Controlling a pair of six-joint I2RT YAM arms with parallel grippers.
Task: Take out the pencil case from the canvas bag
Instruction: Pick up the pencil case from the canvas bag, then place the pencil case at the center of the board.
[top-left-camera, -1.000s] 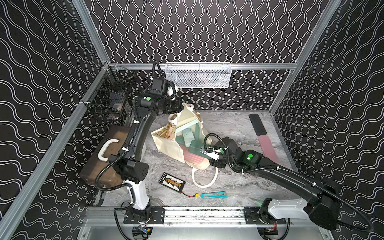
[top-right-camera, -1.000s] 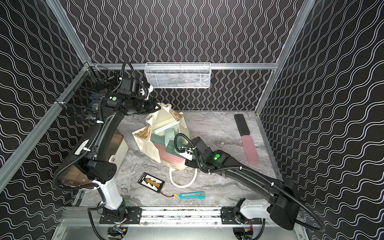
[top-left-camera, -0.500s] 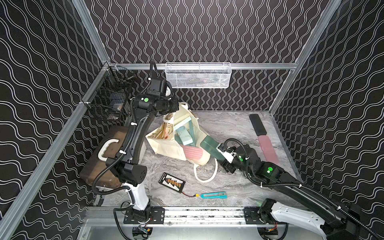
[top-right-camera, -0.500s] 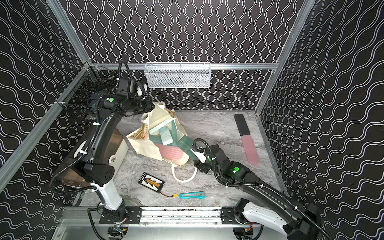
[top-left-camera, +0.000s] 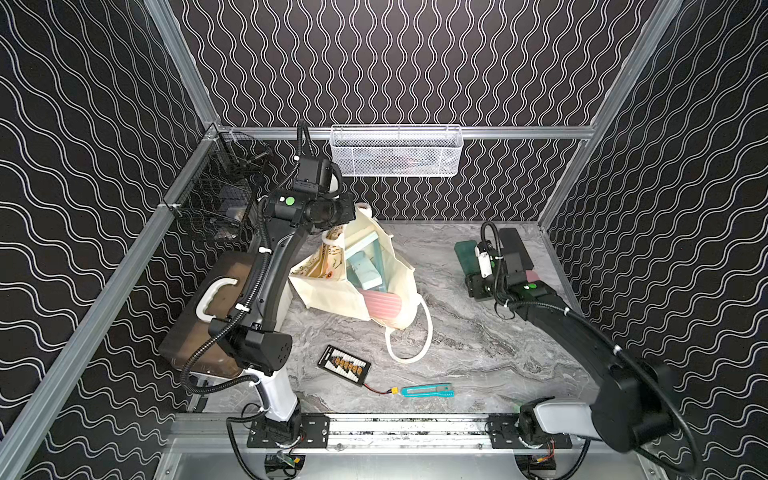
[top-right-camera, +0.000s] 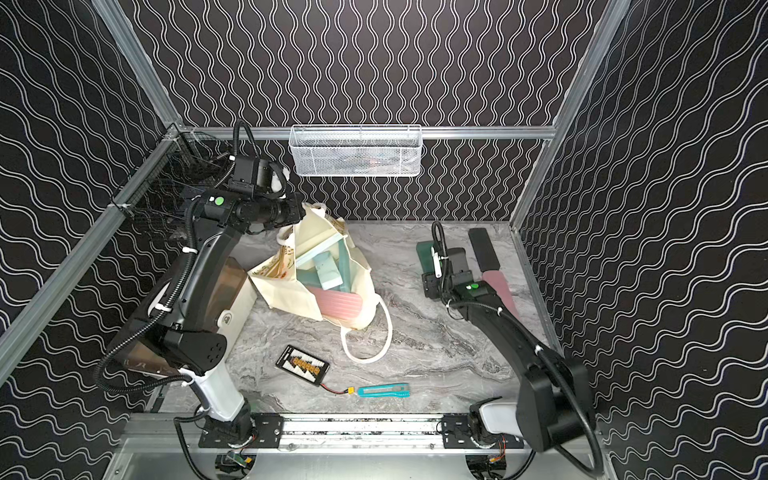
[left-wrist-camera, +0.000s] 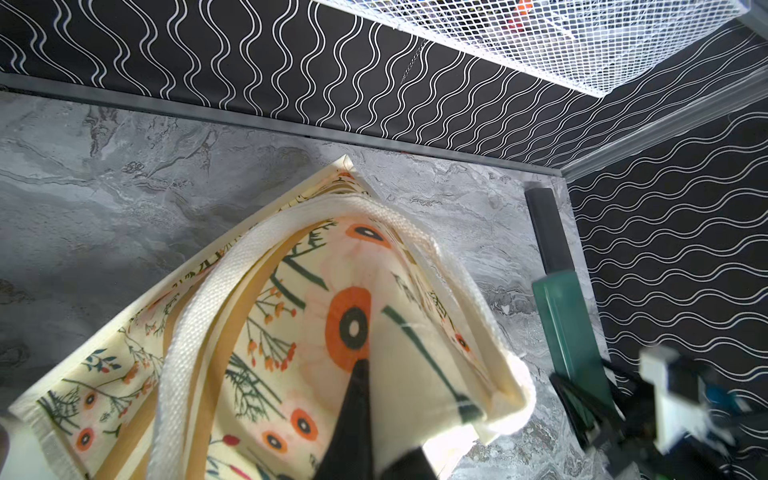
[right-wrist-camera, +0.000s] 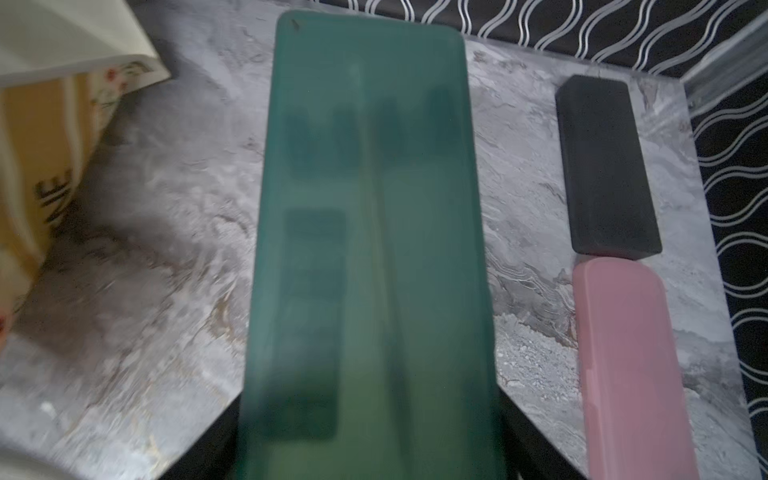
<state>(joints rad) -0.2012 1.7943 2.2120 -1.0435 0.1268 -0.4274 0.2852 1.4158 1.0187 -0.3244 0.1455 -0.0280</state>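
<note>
The cream canvas bag (top-left-camera: 332, 293) (top-right-camera: 286, 291) lies slumped at the table's middle, mouth open toward the right. My left gripper (top-left-camera: 348, 216) (left-wrist-camera: 374, 415) is shut on its upper rim by a loop handle (left-wrist-camera: 195, 316) and holds it up. A dark green pencil case (top-left-camera: 464, 252) (top-right-camera: 424, 251) (right-wrist-camera: 370, 249) is outside the bag, over the table at the back right. My right gripper (top-left-camera: 473, 268) (right-wrist-camera: 370, 436) is shut on its near end. Light blue cases (top-left-camera: 365, 268) and a pink ribbed case (top-left-camera: 380, 305) remain in the bag.
A black case (right-wrist-camera: 604, 166) and a pink case (right-wrist-camera: 631, 365) lie right of the green one by the right wall. A brown box (top-left-camera: 216, 299) stands at the left. A black connector board (top-left-camera: 343, 365) and teal knife (top-left-camera: 428, 390) lie in front. A white mesh basket (top-left-camera: 395, 151) hangs behind.
My right gripper has drawn the green pencil case out of the bag's mouth and carried it right and back across the table. The left gripper kept its hold; the bag sagged a little leftward.
</note>
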